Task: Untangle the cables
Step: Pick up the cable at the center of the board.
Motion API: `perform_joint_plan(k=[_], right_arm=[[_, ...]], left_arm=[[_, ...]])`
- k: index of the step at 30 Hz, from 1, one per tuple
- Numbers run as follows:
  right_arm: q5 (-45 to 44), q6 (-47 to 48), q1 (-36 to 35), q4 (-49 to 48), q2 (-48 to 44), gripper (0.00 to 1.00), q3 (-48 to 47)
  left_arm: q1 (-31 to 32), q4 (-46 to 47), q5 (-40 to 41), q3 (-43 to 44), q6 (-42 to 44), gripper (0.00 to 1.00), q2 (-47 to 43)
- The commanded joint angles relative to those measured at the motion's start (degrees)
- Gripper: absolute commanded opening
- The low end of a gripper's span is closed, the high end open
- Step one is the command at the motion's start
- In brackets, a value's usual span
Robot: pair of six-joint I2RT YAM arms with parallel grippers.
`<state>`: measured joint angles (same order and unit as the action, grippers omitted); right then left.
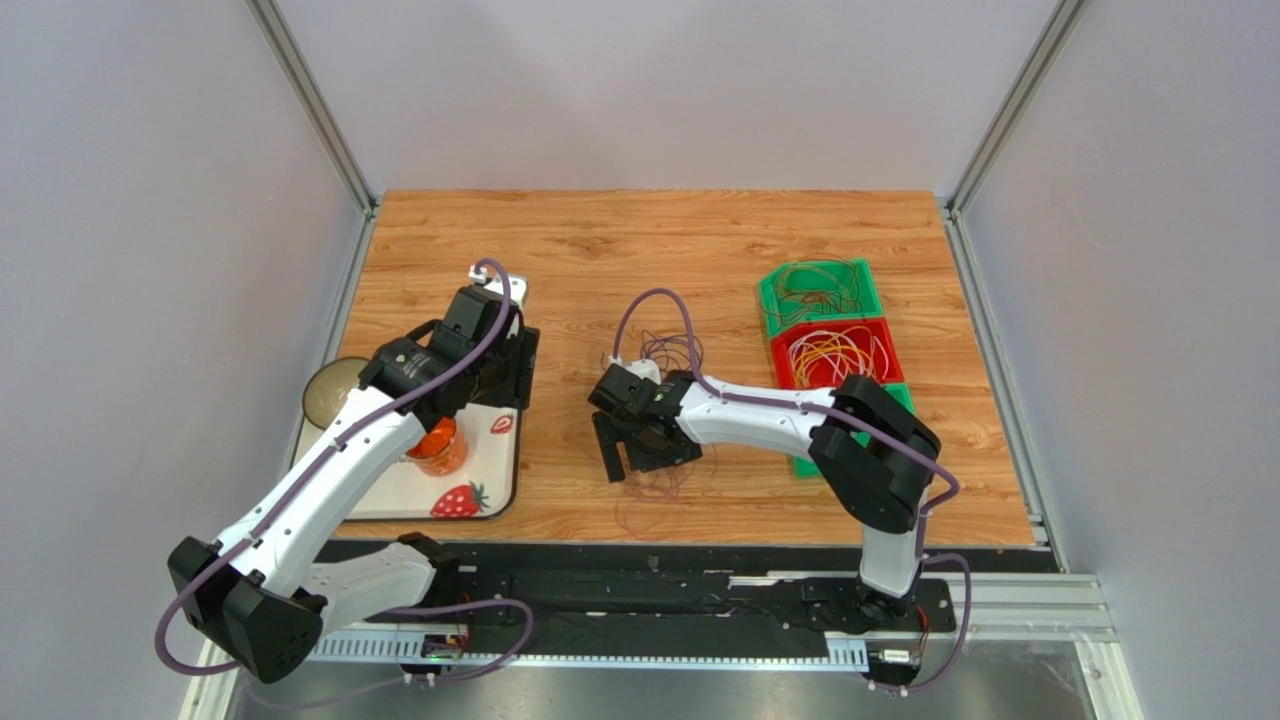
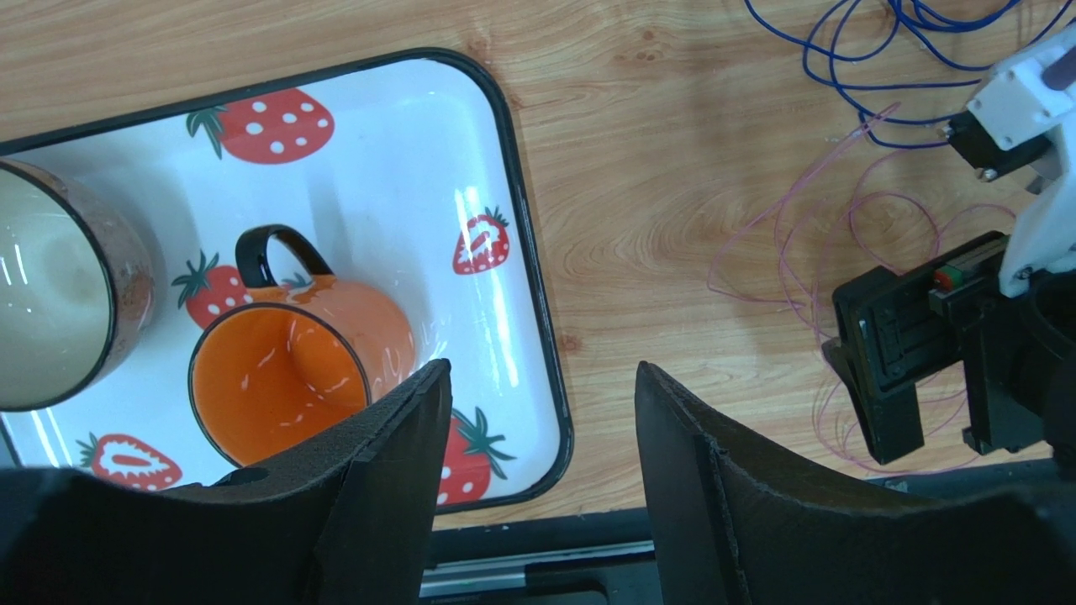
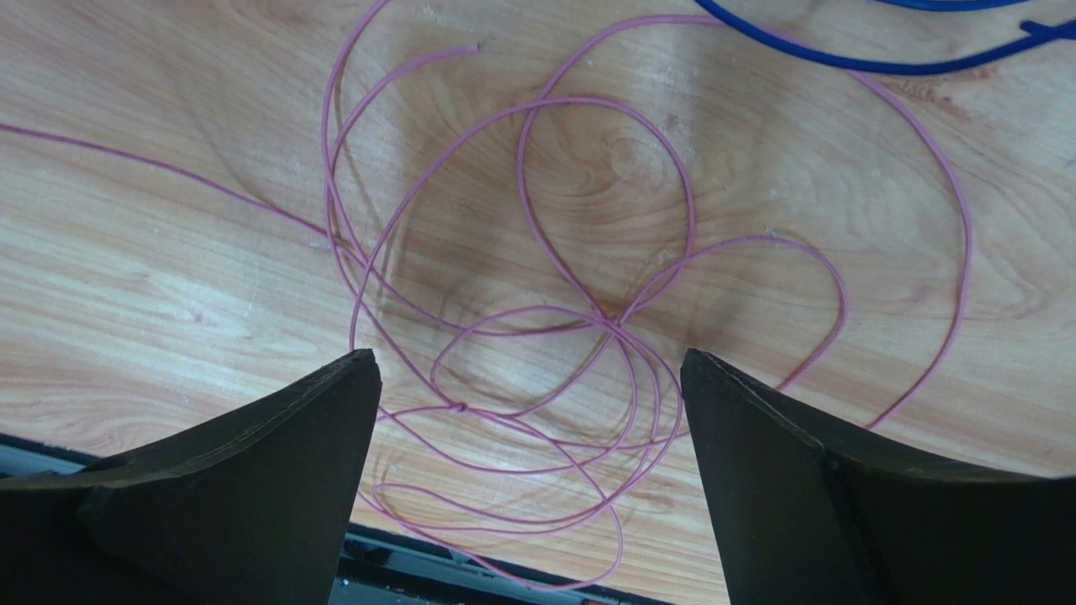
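Cables (image 3: 606, 323) first: a loose pink coil lies flat on the table (image 1: 601, 255), toward its 6 o'clock edge, with the loops overlapping and pinched at a small knot (image 3: 461, 406). A blue cable (image 3: 859, 63) runs just past the coil at 12 o'clock in the right wrist view; I cannot tell whether the two cross.

My right gripper (image 3: 528, 366) hovers directly over the coil, jaws spread wide with nothing in them. For a good pick I would come down on a single outer loop at about 3 o'clock of the coil, clear of the knot. I would close gently, then lift slowly so the other turns slide off instead of cinching. Strands this thin could slip from the pads, so I judge a low, square approach best.

My left gripper (image 2: 541, 378) hangs at 9 o'clock over a strawberry tray (image 2: 541, 290) holding an orange cup (image 2: 366, 315) and a bowl (image 2: 51, 303). Its jaws stand apart and empty.

At the table's 3 o'clock sit a green bin (image 1: 766, 308) and a red bin (image 1: 778, 360) with more wires. Grey walls (image 1: 150, 225) enclose the wood-grain table on three sides.
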<state>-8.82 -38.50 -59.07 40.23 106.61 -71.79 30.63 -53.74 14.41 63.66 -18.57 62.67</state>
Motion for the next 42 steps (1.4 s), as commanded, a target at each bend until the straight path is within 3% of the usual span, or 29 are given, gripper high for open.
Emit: perform_joint_plan(k=[1, 7, 8, 10, 11, 17, 29, 42], right_arm=[[-2.0, 0.8, -0.3, -0.2, 2.3, 0.93, -2.4], [-0.9, 0.9, -0.3, -1.8, 3.3, 0.76, -1.5], [-1.2, 0.9, -0.3, -1.9, 3.3, 0.63, -1.4], [-1.4, 0.9, -0.3, -1.7, 3.3, 0.5, -1.1], [-1.7, 0.8, -0.3, -1.6, 3.3, 0.35, -1.1], [-2.6, 0.6, -0.3, -1.1, 4.0, 0.0, -0.3], [-7.6, 2.8, 0.5, 2.1, -8.5, 0.0, 2.4], [-8.6, 7.6, 9.5, 7.5, -22.0, 0.0, -4.1]], left_arm=[[-0.2, 1.5, -0.2, 0.2, 0.7, 0.64, -1.2], [-0.2, 1.6, -0.4, 0.2, 0.9, 0.63, -0.7], [-0.2, 1.6, -0.4, 0.2, 0.9, 0.63, -0.6], [-0.2, 1.6, -0.4, 0.3, 0.9, 0.62, -0.5], [-0.2, 1.6, -0.4, 0.2, 0.9, 0.62, -0.4], [-0.3, 1.6, -0.1, 0.2, 0.9, 0.62, -0.3], [-0.3, 1.5, 0.5, 0.2, 0.8, 0.61, -0.7], [-0.3, 1.4, 1.4, 0.2, 0.6, 0.61, -1.1]])
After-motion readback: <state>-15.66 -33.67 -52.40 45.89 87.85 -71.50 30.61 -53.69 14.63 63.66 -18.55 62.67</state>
